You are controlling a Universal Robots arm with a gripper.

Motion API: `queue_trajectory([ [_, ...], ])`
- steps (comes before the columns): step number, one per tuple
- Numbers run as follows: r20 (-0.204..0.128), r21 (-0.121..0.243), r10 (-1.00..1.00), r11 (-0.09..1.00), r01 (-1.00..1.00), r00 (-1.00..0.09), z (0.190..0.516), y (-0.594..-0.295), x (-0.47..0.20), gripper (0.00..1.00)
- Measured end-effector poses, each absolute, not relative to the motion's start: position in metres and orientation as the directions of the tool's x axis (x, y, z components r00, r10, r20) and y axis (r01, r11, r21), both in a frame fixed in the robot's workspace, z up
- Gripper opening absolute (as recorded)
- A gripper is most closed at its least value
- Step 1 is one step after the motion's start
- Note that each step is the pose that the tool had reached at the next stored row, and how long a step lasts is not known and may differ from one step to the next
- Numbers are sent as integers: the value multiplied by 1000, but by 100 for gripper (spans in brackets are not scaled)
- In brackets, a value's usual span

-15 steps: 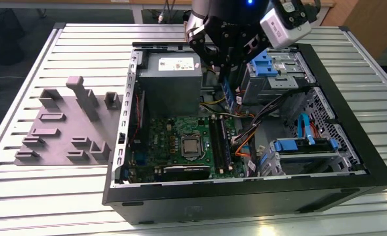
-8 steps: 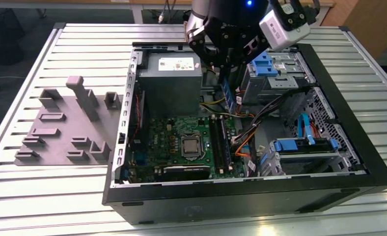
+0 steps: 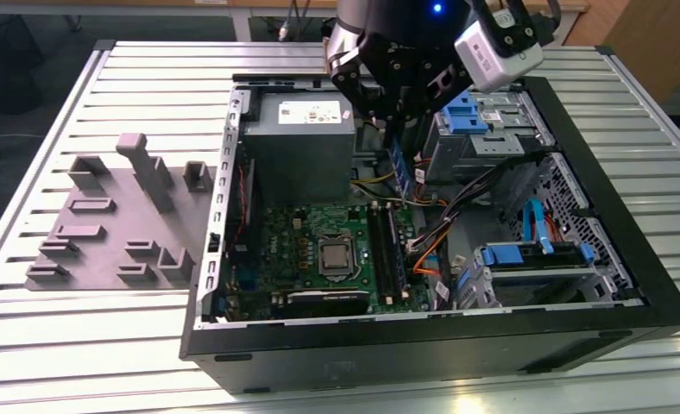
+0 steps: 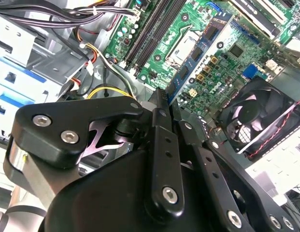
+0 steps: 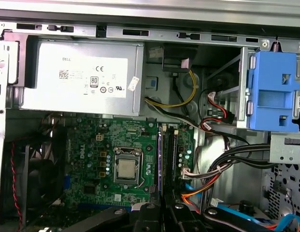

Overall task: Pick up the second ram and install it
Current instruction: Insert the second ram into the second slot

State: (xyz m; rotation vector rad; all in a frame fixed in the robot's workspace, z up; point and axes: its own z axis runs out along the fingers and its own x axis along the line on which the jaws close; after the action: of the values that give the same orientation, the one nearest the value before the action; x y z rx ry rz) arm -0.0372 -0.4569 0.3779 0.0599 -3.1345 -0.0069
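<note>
Holding second ram (image 4: 205, 48), thin blue-green board, dark chips

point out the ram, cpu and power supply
second ram (image 4: 200, 51): second wrist view, chip row
cpu (image 5: 126, 169): first wrist view, its middle
power supply (image 5: 89, 77): first wrist view, white label

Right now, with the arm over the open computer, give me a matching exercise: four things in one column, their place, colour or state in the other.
Things:
1. memory stick
2. power supply
3. fan
4. grey holder

Place, colour or state:
A. lying on the table
B. silver, with a white label
C. clamped in the end effector
D. black, with a red wire

Pairs: 1-C, 2-B, 3-D, 4-A
</note>
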Motion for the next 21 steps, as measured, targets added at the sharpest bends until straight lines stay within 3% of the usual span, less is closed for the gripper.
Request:
queue_trajectory([
  [21, 6, 4, -33, 999, -33, -999, 372, -457, -37, 14],
])
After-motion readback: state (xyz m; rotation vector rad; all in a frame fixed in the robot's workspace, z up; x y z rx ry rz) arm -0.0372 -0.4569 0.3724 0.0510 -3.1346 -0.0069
